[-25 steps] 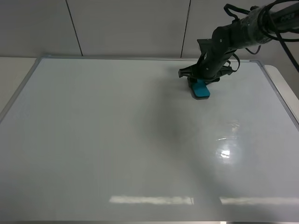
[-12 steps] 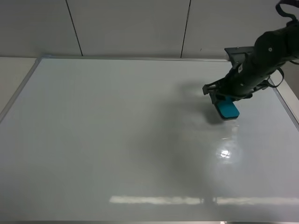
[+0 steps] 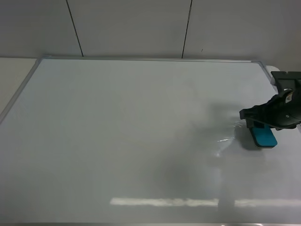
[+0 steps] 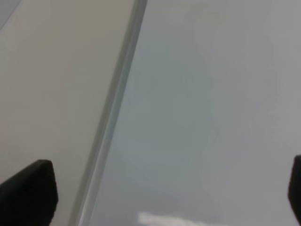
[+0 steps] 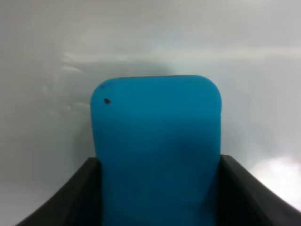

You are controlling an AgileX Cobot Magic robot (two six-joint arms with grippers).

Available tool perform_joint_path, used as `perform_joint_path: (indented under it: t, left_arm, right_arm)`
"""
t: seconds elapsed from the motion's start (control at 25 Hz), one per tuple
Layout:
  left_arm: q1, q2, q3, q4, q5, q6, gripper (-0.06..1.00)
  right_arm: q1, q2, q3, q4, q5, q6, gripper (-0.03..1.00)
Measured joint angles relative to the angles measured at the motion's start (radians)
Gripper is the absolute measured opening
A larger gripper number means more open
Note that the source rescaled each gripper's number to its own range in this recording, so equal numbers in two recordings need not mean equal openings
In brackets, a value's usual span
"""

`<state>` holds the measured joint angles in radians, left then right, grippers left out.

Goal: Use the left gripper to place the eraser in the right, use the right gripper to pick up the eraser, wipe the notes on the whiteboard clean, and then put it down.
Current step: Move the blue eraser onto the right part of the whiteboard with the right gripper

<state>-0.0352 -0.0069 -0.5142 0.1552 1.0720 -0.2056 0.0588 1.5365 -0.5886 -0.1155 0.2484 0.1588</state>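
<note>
teal eraser (image 3: 264, 136) clamped in right gripper (image 3: 269, 123), on whiteboard (image 3: 117, 141).

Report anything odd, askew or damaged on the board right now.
Nothing serious. The glossy white whiteboard shows no marker notes, only glare. The teal block eraser has one small dark speck near a corner and sits straight in the black right gripper, close to the board's right edge.

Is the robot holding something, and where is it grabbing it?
Yes. The right tool is shut on the eraser, pinching its two long sides at the near end; the far end sticks out free. The left tool is open and holds nothing.
</note>
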Motion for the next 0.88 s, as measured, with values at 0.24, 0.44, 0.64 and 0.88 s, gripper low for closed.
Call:
perform_joint_path:
  t: [0.24,0.44,0.64,0.88]
  left_arm:
    - [0.0,0.0,0.0,0.0,0.0,0.0,1.0]
    - [0.0,0.0,0.0,0.0,0.0,0.0,1.0]
    - [0.0,0.0,0.0,0.0,0.0,0.0,1.0]
    - [0.0,0.0,0.0,0.0,0.0,0.0,1.0]
  right_arm:
    - [0.0,0.006,0.0,0.0,0.042,-0.042,0.02]
    - [0.0,0.03,0.0,0.008,0.045,-0.048,0.02]
    - [0.0,0.032,0.0,0.008,0.04,-0.049,0.3]
    - [0.0,0.032,0.0,0.008,0.01,-0.049,0.96]
